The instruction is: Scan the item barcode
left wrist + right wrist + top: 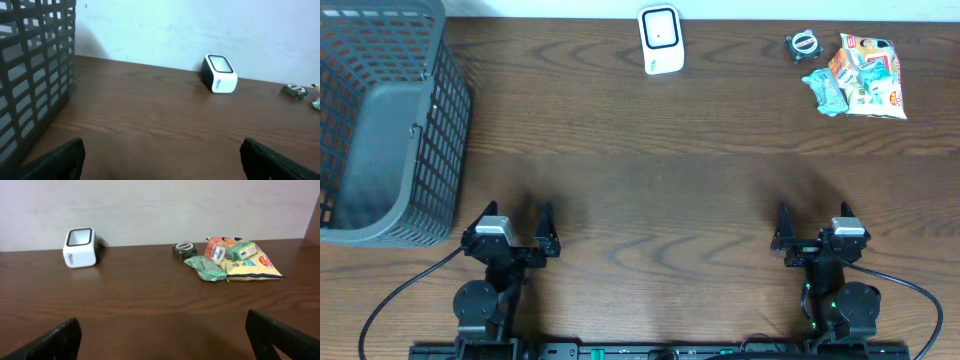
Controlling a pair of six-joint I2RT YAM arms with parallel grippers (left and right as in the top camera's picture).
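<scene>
The white barcode scanner (660,40) stands at the table's far edge, with its dark window facing up; it also shows in the left wrist view (219,74) and the right wrist view (80,247). The items lie in a pile at the far right: a yellow snack bag (872,85) (250,266), a teal-green packet (825,92) (206,267) and a small tape roll (803,44) (184,249). My left gripper (517,214) (162,157) and right gripper (813,214) (162,337) hover near the front edge. Both are open and hold nothing, far from the items.
A dark grey mesh basket (380,130) (35,75) fills the left end of the table, close to the left arm. Two smaller packs (227,250) lie on top of the snack bag. A pale wall runs behind the table.
</scene>
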